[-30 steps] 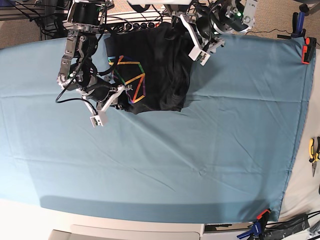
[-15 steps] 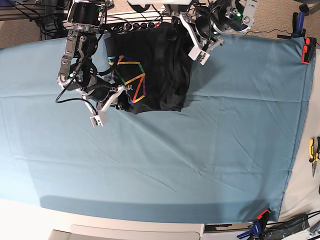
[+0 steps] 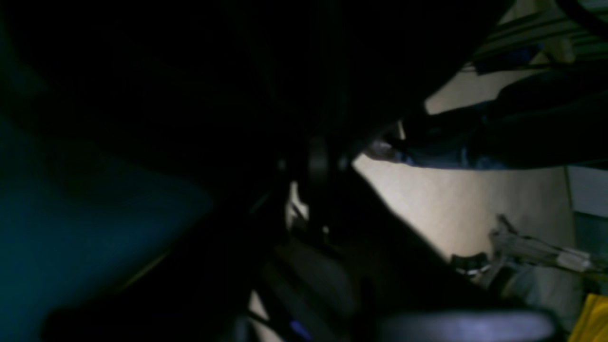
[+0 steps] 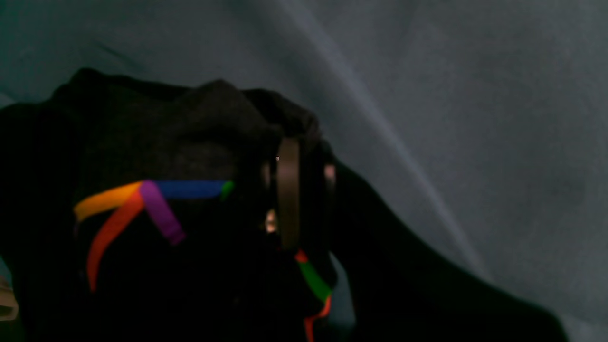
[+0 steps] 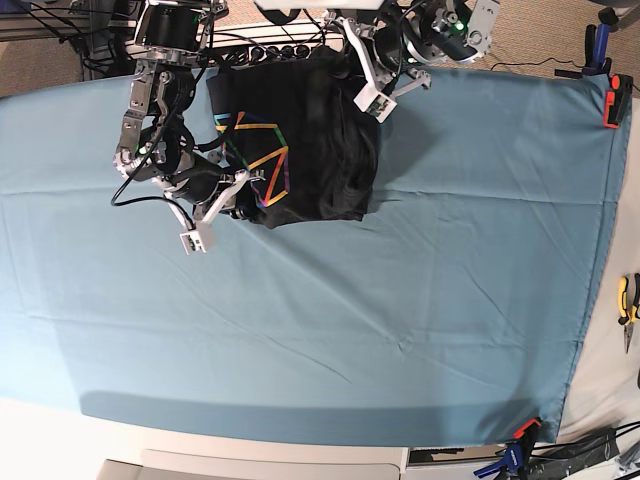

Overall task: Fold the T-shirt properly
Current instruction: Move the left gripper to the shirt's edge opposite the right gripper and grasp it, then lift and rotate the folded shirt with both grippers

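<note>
The black T-shirt (image 5: 320,140) lies partly folded at the far middle of the table, its coloured line print (image 5: 258,160) facing up on the left. My right gripper (image 5: 241,205) is at the shirt's near-left corner, shut on a bunch of black cloth; the right wrist view shows its fingers (image 4: 288,190) pinching the T-shirt (image 4: 180,133) beside the print (image 4: 142,199). My left gripper (image 5: 346,68) is at the shirt's far edge. The left wrist view is very dark: narrow fingers (image 3: 317,161) stand close together, buried in black T-shirt cloth (image 3: 237,71).
A blue table cloth (image 5: 330,330) covers the table, held by clamps at the far right (image 5: 612,100) and near right (image 5: 520,440). Yellow-handled pliers (image 5: 627,300) lie off the cloth's right edge. Cables and arm bases (image 5: 260,45) crowd the far edge behind the shirt.
My left gripper has moved left and farther back, onto the shirt's far edge, and its jaws have closed. The right arm and the shirt's near corner have not moved.
</note>
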Tool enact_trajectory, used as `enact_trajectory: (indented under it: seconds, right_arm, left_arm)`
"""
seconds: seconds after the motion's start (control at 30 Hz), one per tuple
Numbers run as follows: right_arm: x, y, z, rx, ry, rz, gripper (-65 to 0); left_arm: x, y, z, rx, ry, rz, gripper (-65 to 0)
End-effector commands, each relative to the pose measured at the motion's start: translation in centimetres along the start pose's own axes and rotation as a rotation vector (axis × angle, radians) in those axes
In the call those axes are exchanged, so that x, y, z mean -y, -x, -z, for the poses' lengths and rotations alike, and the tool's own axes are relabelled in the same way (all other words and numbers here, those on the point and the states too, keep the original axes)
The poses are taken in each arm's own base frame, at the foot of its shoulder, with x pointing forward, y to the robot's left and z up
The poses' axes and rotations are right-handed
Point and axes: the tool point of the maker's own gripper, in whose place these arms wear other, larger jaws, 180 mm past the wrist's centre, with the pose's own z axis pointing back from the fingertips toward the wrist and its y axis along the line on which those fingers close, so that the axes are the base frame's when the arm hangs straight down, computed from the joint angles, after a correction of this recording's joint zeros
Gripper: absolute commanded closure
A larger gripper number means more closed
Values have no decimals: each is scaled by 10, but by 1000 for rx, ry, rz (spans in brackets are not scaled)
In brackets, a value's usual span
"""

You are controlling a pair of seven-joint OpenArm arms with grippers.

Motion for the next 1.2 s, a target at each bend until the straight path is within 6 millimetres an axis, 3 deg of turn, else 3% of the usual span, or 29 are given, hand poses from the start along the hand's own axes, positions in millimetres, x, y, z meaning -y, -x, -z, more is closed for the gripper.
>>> enact_trajectory:
  seconds: [0.0,0.27,0.73,0.97,1.17]
  right_arm:
    - [0,-17,-4,53,-1,-20,0]
    - [1,-17,-4,51,2,-21,0]
    - [32,-5,-19,-40,70,-76,0]
    - [30,17,-24,-95,34,-49,0]
    - [21,53,-27,-167,-2,-7,0]
  left_arm:
    - [3,-8,-2,33,8,15,0]
    - [-12,-6,-2,8,-71,76,0]
    - [-38,-30,-4,22,-176,173,0]
    - [-53,-52,-6,58,-243,232,0]
    - [-59,-73,-7,98,-258,262,0]
